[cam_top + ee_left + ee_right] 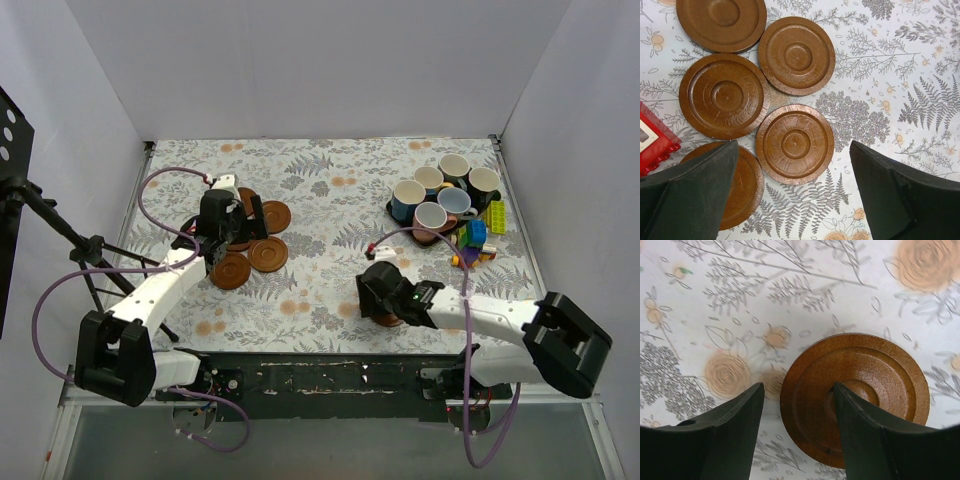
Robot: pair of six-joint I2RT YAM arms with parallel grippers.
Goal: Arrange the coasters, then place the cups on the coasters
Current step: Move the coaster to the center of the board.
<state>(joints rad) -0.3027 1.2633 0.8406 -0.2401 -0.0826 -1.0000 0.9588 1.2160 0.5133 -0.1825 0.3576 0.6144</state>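
Several reddish-brown coasters lie flat and close together at the left: one (pixel 796 55), another (pixel 724 95), a third (pixel 795 143). A further coaster (pixel 747 182) is half hidden under my left finger. My left gripper (pixel 793 150) hovers over this group (pixel 268 253), open and holding nothing. A single coaster (pixel 860 390) lies near the front centre (pixel 388 319). My right gripper (pixel 798 387) is open astride its left rim, one finger over the disc and the other beside it on the cloth. The cups (pixel 432 216) stand clustered at the back right.
The cups sit on a dark tray (pixel 392 208). Colourful toy blocks (pixel 475 235) lie beside it on the right. A red block (pixel 655 142) is next to the left coasters. White walls enclose the floral tablecloth (pixel 320 190).
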